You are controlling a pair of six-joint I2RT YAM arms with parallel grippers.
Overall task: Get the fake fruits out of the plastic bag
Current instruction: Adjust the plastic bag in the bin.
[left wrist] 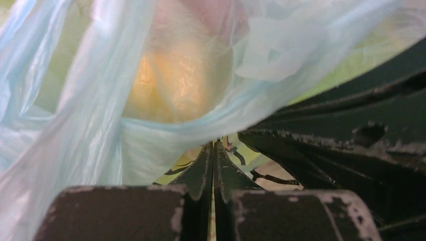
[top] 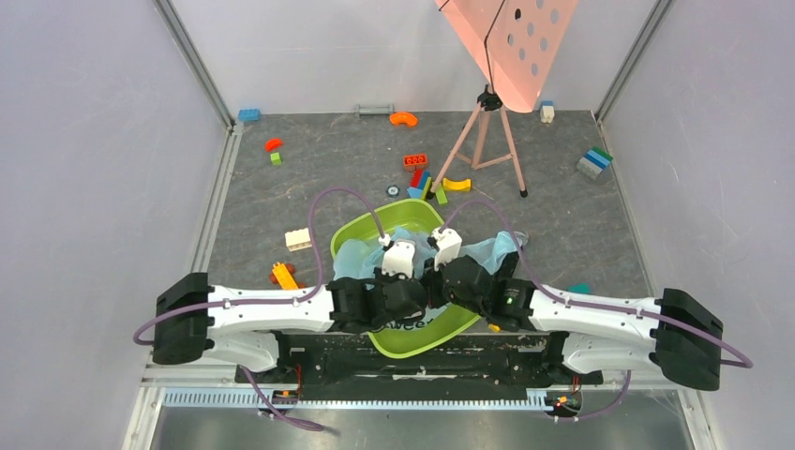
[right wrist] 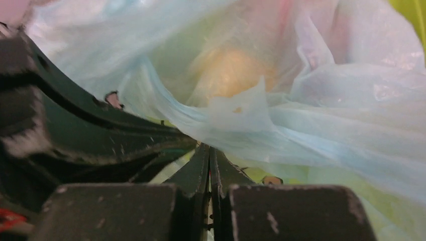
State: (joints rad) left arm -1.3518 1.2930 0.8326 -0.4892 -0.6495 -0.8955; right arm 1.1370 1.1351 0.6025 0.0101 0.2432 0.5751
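The light-blue plastic bag [top: 487, 251] lies in the lime-green tub [top: 412, 214], bunched under both wrists. My left gripper [left wrist: 215, 145] is shut, pinching a fold of the bag [left wrist: 90, 125] at its tips. My right gripper [right wrist: 209, 148] is also shut on bag film [right wrist: 326, 135]. The two grippers sit close together over the tub, at left [top: 405, 279] and right [top: 450, 274], with their fingertips hidden in the top view. A yellow fruit [left wrist: 166, 85] shows through the film, also in the right wrist view [right wrist: 231, 73]. A pinkish-red shape [left wrist: 201, 15] sits above it. The green apple is hidden.
Toy blocks lie scattered on the grey table: cream [top: 298, 239] and orange [top: 283, 275] at the tub's left, and red, blue and yellow ones [top: 427, 178] behind it. A pink tripod stand [top: 487, 141] stands at back right. Grey blocks [top: 592, 162] lie far right.
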